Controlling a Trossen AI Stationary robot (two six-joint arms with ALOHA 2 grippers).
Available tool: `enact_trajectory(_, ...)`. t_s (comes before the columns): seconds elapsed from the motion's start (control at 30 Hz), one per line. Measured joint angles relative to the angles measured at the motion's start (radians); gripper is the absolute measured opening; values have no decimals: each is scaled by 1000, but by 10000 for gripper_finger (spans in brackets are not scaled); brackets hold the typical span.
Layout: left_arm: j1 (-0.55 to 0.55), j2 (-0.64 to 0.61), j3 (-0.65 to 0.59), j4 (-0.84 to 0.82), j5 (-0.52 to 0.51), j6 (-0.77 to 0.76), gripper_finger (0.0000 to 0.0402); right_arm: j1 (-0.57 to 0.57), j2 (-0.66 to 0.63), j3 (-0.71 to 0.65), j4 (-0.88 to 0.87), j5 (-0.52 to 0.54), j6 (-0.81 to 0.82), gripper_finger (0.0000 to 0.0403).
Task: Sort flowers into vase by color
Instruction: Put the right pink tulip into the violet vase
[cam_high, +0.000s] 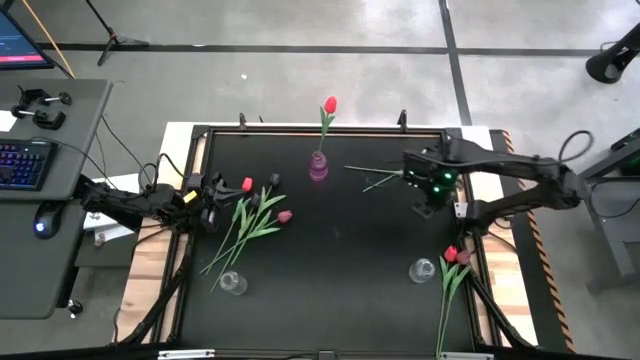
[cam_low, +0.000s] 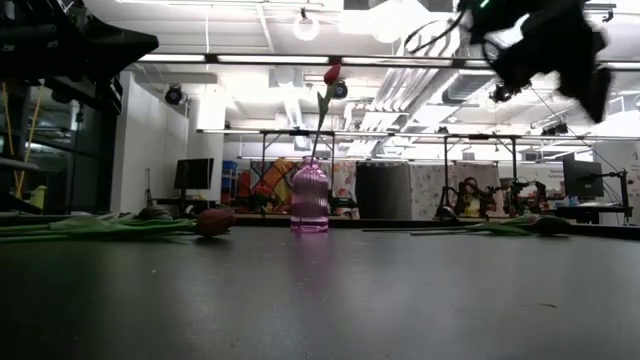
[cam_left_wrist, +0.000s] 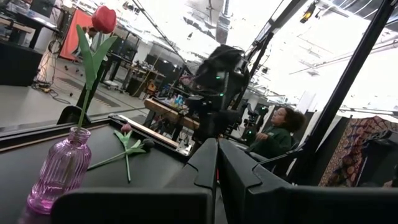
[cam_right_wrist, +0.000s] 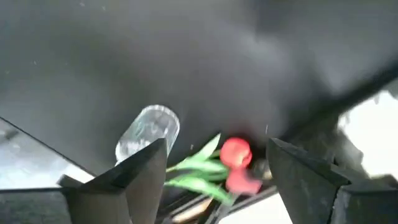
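Note:
A pink ribbed vase (cam_high: 318, 167) (cam_low: 309, 197) (cam_left_wrist: 59, 171) stands at the table's far middle and holds one red tulip (cam_high: 330, 105) (cam_left_wrist: 103, 18) upright. A bunch of tulips (cam_high: 250, 215) lies on the left, next to my left gripper (cam_high: 220, 205) (cam_left_wrist: 217, 158), which is shut and hovers level, touching nothing. Two more tulips (cam_high: 375, 175) (cam_left_wrist: 127, 146) lie far right of the vase. My right gripper (cam_high: 428, 205) (cam_right_wrist: 217, 149) is open and raised, pointing down over red and pink tulips (cam_high: 452, 262) (cam_right_wrist: 235, 152) at the right edge.
One clear glass vase (cam_high: 422, 270) (cam_right_wrist: 149, 130) stands near right beside the tulips, another (cam_high: 232, 283) near left. The table's raised frame (cam_high: 300, 130) runs around the black top. A desk with a keyboard (cam_high: 25, 163) stands to the left. A person sits beyond the table (cam_left_wrist: 280, 127).

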Motion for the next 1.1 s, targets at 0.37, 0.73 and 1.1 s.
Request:
enact_trajectory(0.37, 0, 0, 0, 0, 0, 0, 1, 334, -252, 0, -41, -93, 857, 260)
enact_trajectory(0.73, 0, 0, 0, 0, 0, 0, 1, 648, -232, 0, 24, -111, 1019, 260)
enact_trajectory(1.1, 0, 0, 0, 0, 0, 0, 1, 994, -221, -224, 559, -83, 1174, 260)
